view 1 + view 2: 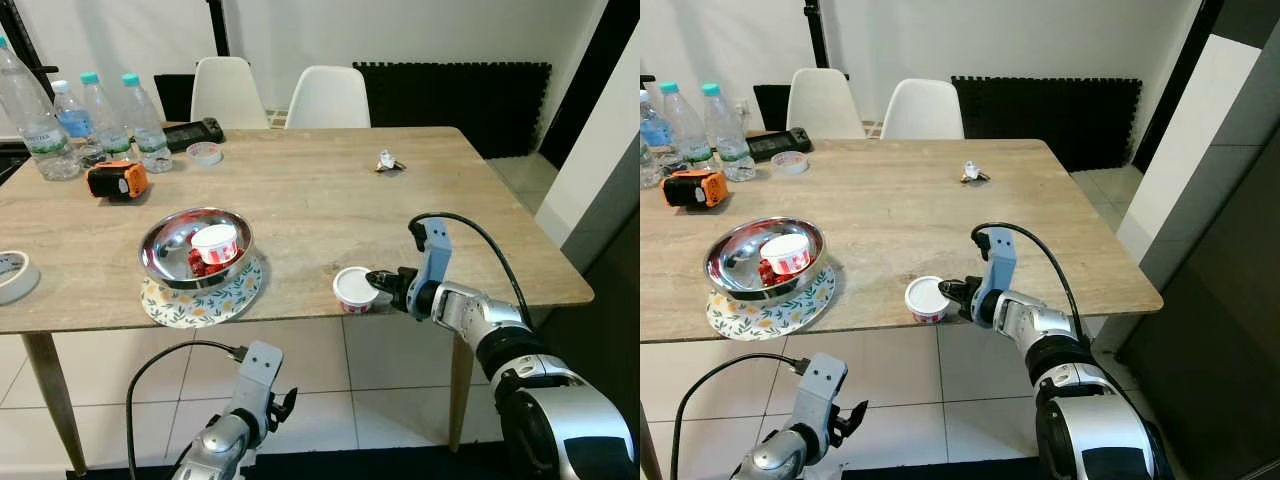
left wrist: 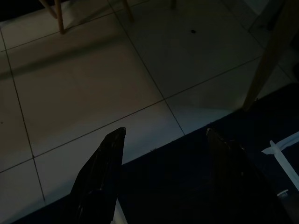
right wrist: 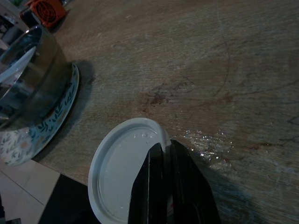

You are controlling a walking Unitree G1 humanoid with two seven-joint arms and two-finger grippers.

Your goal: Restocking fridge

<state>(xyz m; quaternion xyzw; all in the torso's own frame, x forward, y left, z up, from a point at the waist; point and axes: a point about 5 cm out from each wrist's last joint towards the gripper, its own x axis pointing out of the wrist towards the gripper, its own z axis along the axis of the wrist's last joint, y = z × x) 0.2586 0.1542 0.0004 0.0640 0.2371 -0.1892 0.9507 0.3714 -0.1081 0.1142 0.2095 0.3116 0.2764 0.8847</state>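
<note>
From the head views, a small round white-lidded tub with a red-patterned side (image 1: 354,289) stands at the near edge of the light wooden desk (image 1: 300,190), directly left of the right pincer (image 1: 379,283), whose tips meet its rim. The left pincer (image 1: 283,404) hangs well below the desk, so the right arm is nearer. In the left wrist view, that pincer is released over dim floor tiles. In the right wrist view, the fingers (image 3: 161,186) lie clenched together across the tub's lid edge.

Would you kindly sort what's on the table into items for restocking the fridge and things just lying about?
For the job: yogurt cup at the right gripper; second cup in the metal bowl; possibly the water bottles.
Lying about: orange device, crumpled foil wrapper, tape roll.
</note>
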